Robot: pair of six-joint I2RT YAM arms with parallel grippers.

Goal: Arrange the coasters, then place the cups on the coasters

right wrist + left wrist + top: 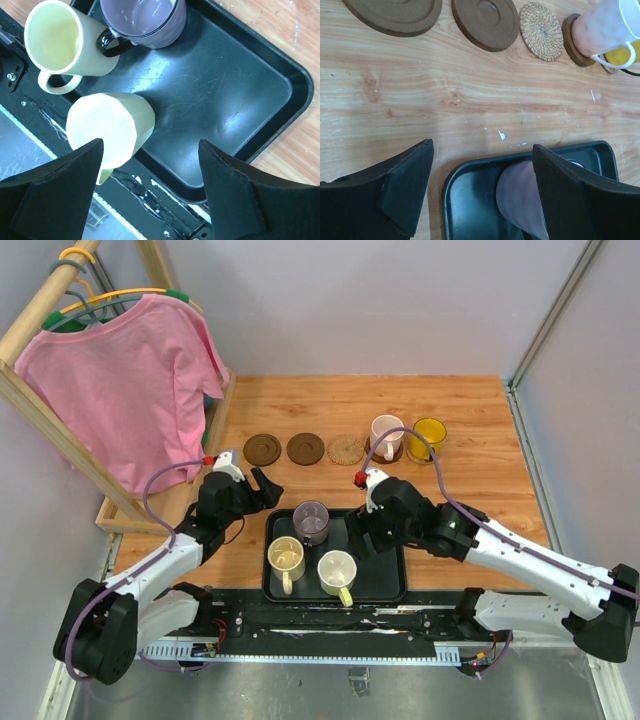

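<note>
Wooden table [470, 500] seen from above. Five coasters lie in a row toward its far edge: two bare dark brown coasters [263, 448], a bare woven tan coaster [345, 449], then two more, each carrying a mug. The pinkish white mug [386, 433] and the yellow mug [428, 436] cover theirs almost fully. A black tray [385, 575] sits at the near edge with the purple-grey mug [311, 522], cream mug [285, 557] and white mug with a yellow-green handle [337, 571]. By this count, two cups are placed and three are left. The left gripper [262, 486] hovers beside the tray's far left corner. The right gripper [366, 536] hangs over the tray's right half.

Left wrist view: the jaws are spread wide and empty. The tray's corner and the purple-grey mug lie below, the mug partly hidden by one finger. The yellow mug is mostly blocked by the pinkish one and cut by the frame edge.

Right wrist view: the jaws gape, grasping nothing, above the tray's near edge beside the white mug. The purple-grey mug is cropped at the top. No coasters show here.
</note>
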